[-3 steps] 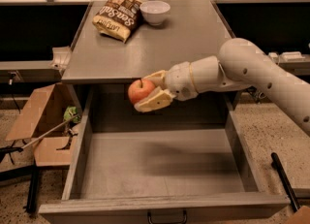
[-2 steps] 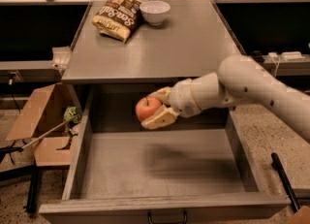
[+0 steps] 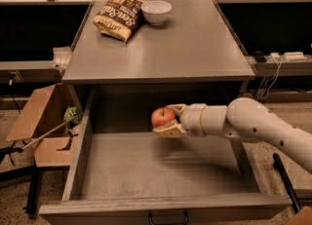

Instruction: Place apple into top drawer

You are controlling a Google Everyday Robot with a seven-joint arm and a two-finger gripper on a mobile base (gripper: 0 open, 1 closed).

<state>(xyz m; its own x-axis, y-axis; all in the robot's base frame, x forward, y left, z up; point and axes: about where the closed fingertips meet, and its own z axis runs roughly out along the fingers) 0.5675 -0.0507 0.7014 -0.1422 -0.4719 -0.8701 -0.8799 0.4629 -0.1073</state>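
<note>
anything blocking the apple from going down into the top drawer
Nothing visible does. The gripper holds the apple between its fingers over the rear of the open top drawer, whose floor beneath shows no objects. The chip bag and bowl sit up on the tabletop.

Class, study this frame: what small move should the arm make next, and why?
Probably lower the claw slightly before letting go: it holds the apple inside the open top drawer, near the back, seemingly just above the bare floor.
</note>
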